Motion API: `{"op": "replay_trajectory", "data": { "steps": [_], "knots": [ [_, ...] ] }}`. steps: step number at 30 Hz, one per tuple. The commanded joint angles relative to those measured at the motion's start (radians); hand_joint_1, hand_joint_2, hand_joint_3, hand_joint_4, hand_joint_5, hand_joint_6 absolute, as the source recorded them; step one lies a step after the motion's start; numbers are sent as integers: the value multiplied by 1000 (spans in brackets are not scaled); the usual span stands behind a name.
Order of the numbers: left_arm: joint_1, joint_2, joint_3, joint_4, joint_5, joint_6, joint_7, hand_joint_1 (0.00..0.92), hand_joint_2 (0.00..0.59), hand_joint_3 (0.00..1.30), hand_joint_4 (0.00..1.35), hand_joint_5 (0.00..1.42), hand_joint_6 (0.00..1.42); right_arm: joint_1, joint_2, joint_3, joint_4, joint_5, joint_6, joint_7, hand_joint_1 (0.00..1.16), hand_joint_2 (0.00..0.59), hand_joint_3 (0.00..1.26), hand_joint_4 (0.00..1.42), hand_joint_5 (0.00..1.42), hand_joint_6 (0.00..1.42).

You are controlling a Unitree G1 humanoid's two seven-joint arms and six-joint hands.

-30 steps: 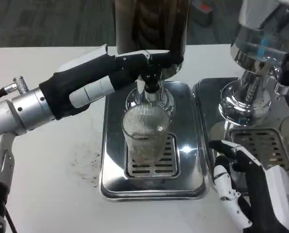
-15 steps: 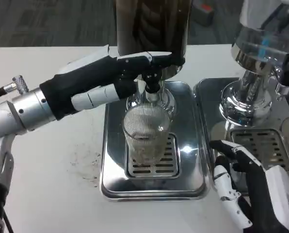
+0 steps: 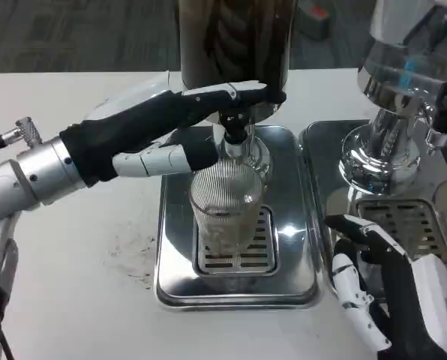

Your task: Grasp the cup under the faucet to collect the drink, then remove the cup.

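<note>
Left hand (image 3: 175, 120) has lowered slightly, fingers on the faucet (image 3: 237, 135) lever. Cup (image 3: 225, 206) below. Right hand (image 3: 392, 296) open at 4 o'clock, unmoved.

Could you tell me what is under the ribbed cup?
The ribbed cup stands on the slotted grate of the steel drip tray, below the faucet. The grate beneath its base is covered; its contents are unclear.

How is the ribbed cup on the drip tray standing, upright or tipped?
Upright. The ribbed cup stands on the drip tray grate with its open rim up, directly under the faucet. Neither hand holds it.
</note>
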Motion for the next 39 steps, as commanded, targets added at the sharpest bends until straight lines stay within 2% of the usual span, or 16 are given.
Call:
{"op": "replay_trajectory", "data": {
  "steps": [1,5,11,22,35,39],
  "knots": [
    [24,13,-25,12,38,-39,5,0,67,169,38,42,51,-5,-3,-1,8,8,2,2,129,495,370,295,271,339],
    [26,13,-29,11,39,-51,15,0,67,169,38,42,52,-6,0,-2,9,13,5,3,129,495,359,294,259,338],
    [31,10,-29,6,33,-62,24,0,68,169,38,44,59,-13,4,-10,11,43,11,17,191,461,327,271,246,318],
    [32,2,-26,17,17,-73,22,0,67,169,38,55,68,-30,2,-10,13,49,25,31,217,454,304,245,222,289],
    [30,12,-34,23,49,-141,55,0,67,176,38,56,83,-70,-11,-11,17,101,45,113,289,347,160,107,89,184],
    [32,18,-40,21,62,-163,70,0,67,178,40,56,84,-89,-17,-12,24,119,47,137,301,343,135,78,66,170]
  ]
}}
